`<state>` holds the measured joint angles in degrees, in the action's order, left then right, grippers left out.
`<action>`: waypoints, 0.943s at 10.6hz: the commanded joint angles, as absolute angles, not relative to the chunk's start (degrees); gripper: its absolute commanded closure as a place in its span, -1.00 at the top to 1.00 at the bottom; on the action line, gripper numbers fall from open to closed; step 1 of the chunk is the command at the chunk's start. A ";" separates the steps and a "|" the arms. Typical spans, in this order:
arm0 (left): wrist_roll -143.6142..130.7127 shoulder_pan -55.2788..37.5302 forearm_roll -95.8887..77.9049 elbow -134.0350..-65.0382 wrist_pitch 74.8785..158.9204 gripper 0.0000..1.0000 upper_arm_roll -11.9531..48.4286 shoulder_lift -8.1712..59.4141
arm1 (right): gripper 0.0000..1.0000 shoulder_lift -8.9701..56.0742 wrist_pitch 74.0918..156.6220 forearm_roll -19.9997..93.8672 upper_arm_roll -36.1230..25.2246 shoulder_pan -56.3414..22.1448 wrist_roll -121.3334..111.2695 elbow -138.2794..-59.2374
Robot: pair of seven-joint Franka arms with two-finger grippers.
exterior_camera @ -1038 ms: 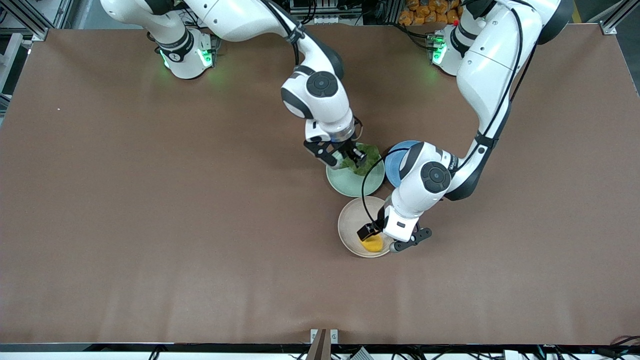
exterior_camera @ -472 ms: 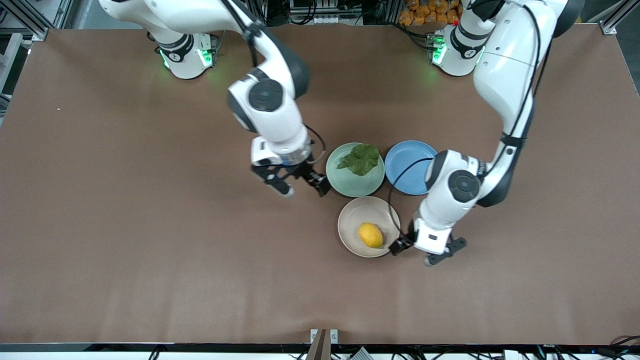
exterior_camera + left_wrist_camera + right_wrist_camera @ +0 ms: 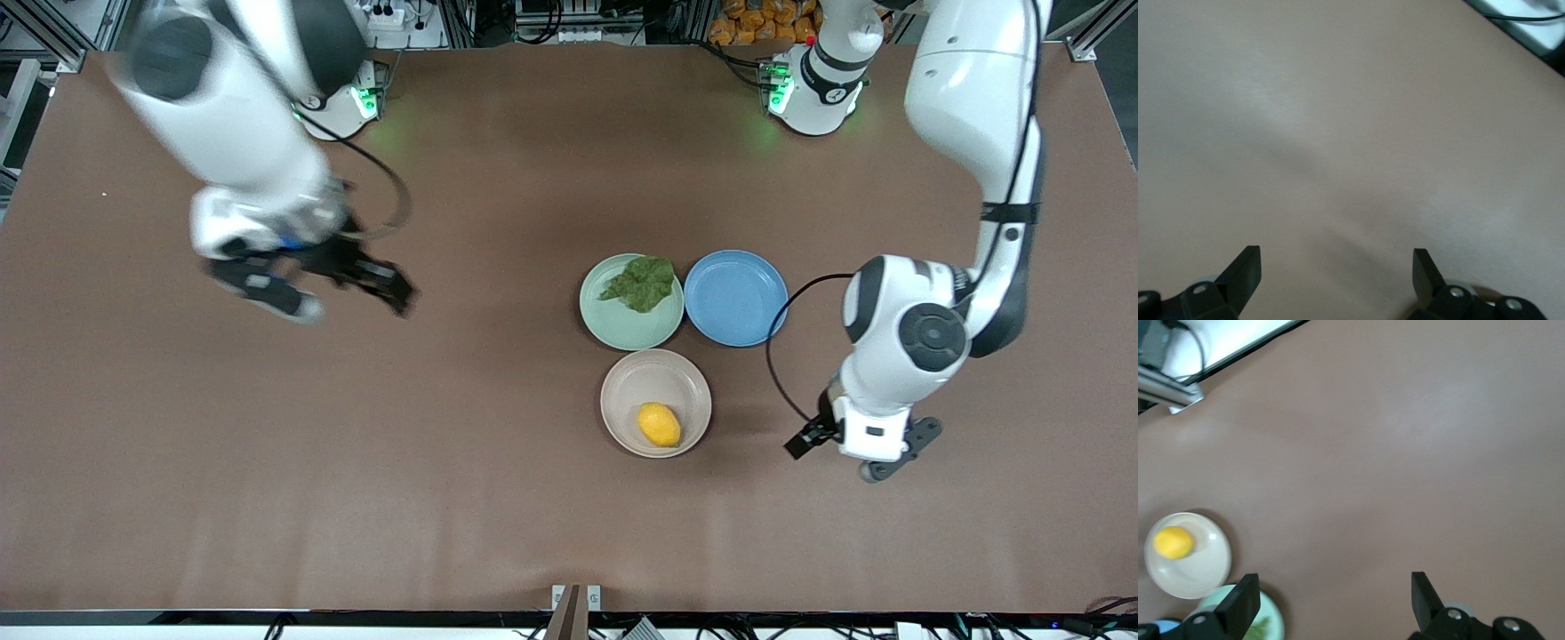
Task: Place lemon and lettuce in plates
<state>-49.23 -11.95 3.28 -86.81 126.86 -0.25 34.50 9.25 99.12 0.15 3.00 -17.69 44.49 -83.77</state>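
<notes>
The yellow lemon (image 3: 659, 424) lies in the beige plate (image 3: 631, 378). The dark green lettuce (image 3: 642, 283) lies in the mint green plate (image 3: 622, 324). My left gripper (image 3: 836, 458) is open and empty over bare table beside the beige plate, toward the left arm's end. In the left wrist view, the left gripper (image 3: 1336, 263) shows only table between its fingers. My right gripper (image 3: 348, 304) is open and empty over bare table toward the right arm's end. The right wrist view shows the right gripper (image 3: 1335, 587), the lemon (image 3: 1173, 542), the beige plate (image 3: 1201, 573) and the mint plate (image 3: 1271, 613).
An empty blue plate (image 3: 735, 298) sits beside the mint plate, toward the left arm's end. The three plates stand close together near the middle of the brown table (image 3: 444, 489).
Both grippers let go and drew away from the plates, the right toward its own end, the left toward its own. The lettuce and lemon stay in the plates.
</notes>
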 commanded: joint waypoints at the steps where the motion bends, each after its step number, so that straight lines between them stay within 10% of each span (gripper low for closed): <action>1: -48.79 -7.67 4.40 -95.50 123.05 1.00 0.26 26.41 | 1.00 4.93 94.15 0.01 3.17 -11.62 31.52 -85.87; 6: -46.33 -3.35 3.69 -116.06 123.13 1.00 1.75 6.90 | 1.00 5.71 92.11 -0.35 -3.33 -8.88 12.79 -84.99; 10: -38.52 1.15 -0.35 -117.08 122.96 1.00 7.12 2.91 | 1.00 5.10 91.92 -0.26 -3.34 -1.77 4.23 -85.43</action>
<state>-42.64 0.08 1.57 -116.15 122.58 5.99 4.74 6.05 91.30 -0.12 -4.06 -4.23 6.49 -84.66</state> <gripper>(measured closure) 0.000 0.000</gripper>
